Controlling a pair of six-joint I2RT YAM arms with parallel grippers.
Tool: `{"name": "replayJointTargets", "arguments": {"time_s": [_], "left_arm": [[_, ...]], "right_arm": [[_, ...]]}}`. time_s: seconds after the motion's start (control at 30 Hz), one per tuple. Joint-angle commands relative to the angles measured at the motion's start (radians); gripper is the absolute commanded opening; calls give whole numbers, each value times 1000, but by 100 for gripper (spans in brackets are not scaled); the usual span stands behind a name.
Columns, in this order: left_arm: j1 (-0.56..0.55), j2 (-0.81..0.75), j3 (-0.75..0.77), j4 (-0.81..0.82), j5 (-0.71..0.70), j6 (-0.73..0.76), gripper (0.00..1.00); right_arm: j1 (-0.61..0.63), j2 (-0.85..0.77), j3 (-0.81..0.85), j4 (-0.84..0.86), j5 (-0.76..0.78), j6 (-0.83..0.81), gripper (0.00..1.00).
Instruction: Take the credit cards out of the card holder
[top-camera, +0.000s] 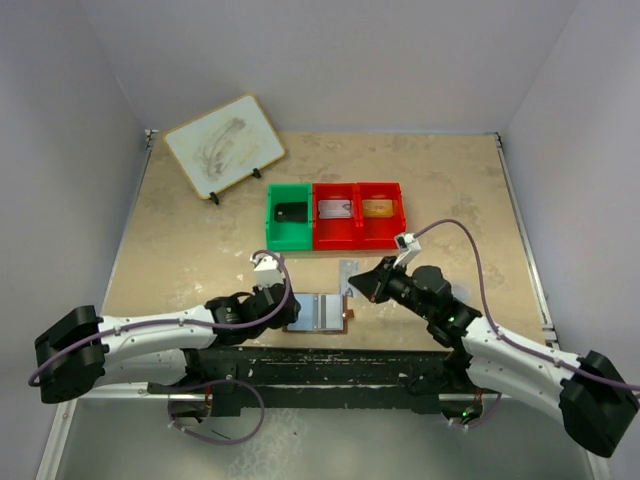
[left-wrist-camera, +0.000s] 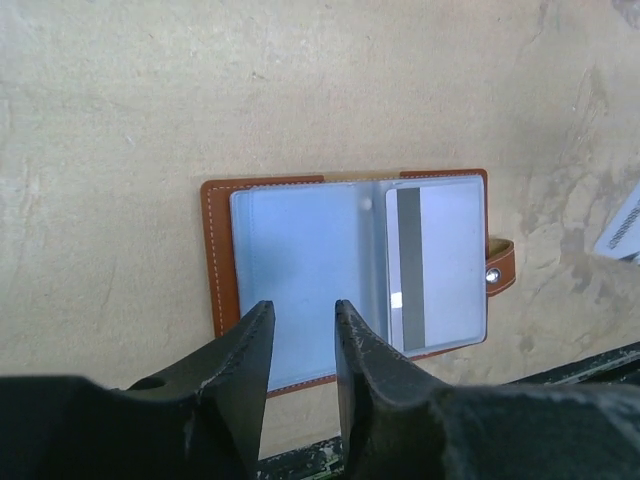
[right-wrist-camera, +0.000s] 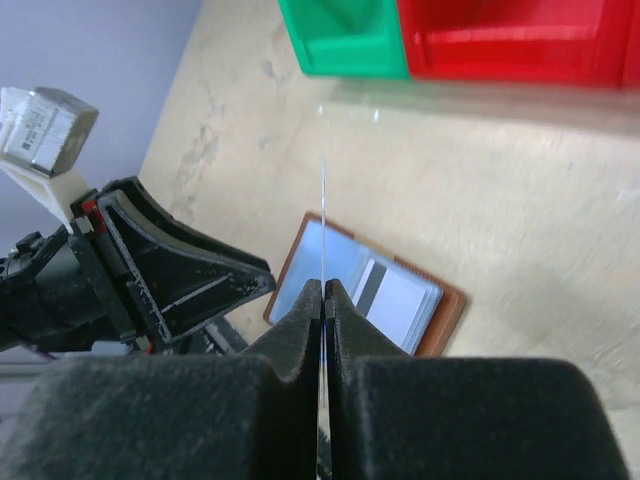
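The brown card holder (top-camera: 322, 312) lies open and flat on the table near its front edge, its pale blue panels up (left-wrist-camera: 300, 260). A white credit card with a dark stripe (left-wrist-camera: 435, 265) sits in its right panel. My left gripper (left-wrist-camera: 302, 310) hovers over the left panel's near edge, its jaws a little apart with nothing between them. My right gripper (right-wrist-camera: 324, 285) is shut on a thin credit card (right-wrist-camera: 323, 200), seen edge-on in the right wrist view. It holds that card above the holder's far right side (top-camera: 348, 272).
A green bin (top-camera: 272, 222) and two red bins (top-camera: 358, 232) stand in a row behind the holder, each with a card inside. A small whiteboard on a stand (top-camera: 225, 145) is at the back left. Grey walls close the table in.
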Motion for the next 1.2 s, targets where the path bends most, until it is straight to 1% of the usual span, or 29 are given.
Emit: {"name": "replayJointTargets", "arguments": {"time_s": [0.0, 0.07, 0.13, 0.17, 0.27, 0.3, 0.4, 0.5, 0.53, 0.67, 0.73, 0.87, 0.9, 1.03, 1.13, 1.17], "left_arm": [[0, -56, 49, -101, -86, 20, 33], [0, -68, 69, -154, -117, 20, 41], [0, -77, 85, -215, -149, 14, 55], [0, -78, 92, -244, -166, 9, 60], [0, -84, 115, -315, -211, -10, 66], [0, -91, 118, -331, -222, -15, 67], [0, -120, 111, -353, -248, -38, 68], [0, -166, 87, -339, -254, -51, 68], [0, -184, 80, -334, -251, -57, 69], [0, -257, 67, -337, -226, -77, 70], [1, -288, 64, -343, -223, -77, 71], [1, -298, 90, -340, -180, 13, 71], [1, -298, 98, -353, -184, 15, 71], [1, -322, 113, -381, -192, 20, 73], [2, -358, 92, -378, -186, 18, 75], [2, -367, 86, -370, -175, 31, 76]], "right_arm": [[3, -93, 70, -18, 96, -269, 0], [3, -108, 92, -25, 107, -359, 0], [3, -107, 111, -18, 112, -471, 0], [3, -97, 125, -12, 108, -532, 0], [60, -55, 215, -75, 135, -776, 0], [82, -34, 236, -81, 159, -849, 0], [98, 32, 289, -59, 256, -979, 0], [98, 129, 332, -33, 229, -1141, 0], [98, 173, 357, -47, 226, -1189, 0], [88, 337, 491, -144, 185, -1404, 0], [61, 415, 570, -237, 105, -1496, 0], [-52, 487, 710, -320, -65, -1544, 0], [-73, 513, 718, -322, -68, -1558, 0], [-91, 639, 801, -366, 8, -1598, 0], [-100, 699, 826, -364, 11, -1606, 0], [-103, 710, 834, -358, -8, -1607, 0]]}}
